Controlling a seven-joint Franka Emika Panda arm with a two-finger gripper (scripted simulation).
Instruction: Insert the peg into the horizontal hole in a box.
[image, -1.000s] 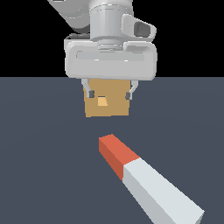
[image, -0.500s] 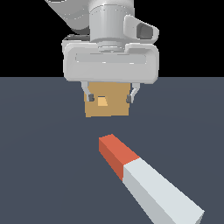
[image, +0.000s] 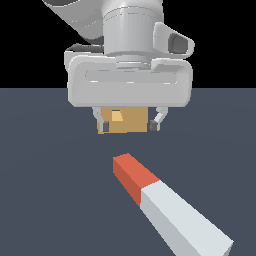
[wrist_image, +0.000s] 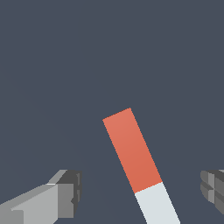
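The peg (image: 167, 207) lies flat on the dark floor in the near part of the exterior view, its red-orange end (image: 131, 176) pointing toward the box. The tan box (image: 131, 123) stands behind, mostly hidden by my white gripper (image: 130, 122). The whole lighter tan hole (image: 116, 116) shows under the gripper body. The gripper is open and empty, and hangs above the floor. In the wrist view the peg (wrist_image: 139, 166) lies below, between the spread fingers (wrist_image: 65, 199), apart from both.
The dark grey floor (image: 45, 190) surrounds the peg and box. Nothing else shows.
The gripper has come down lower and now covers more of the box, but not the hole. Its fingers stay open. The peg and the box have not moved.
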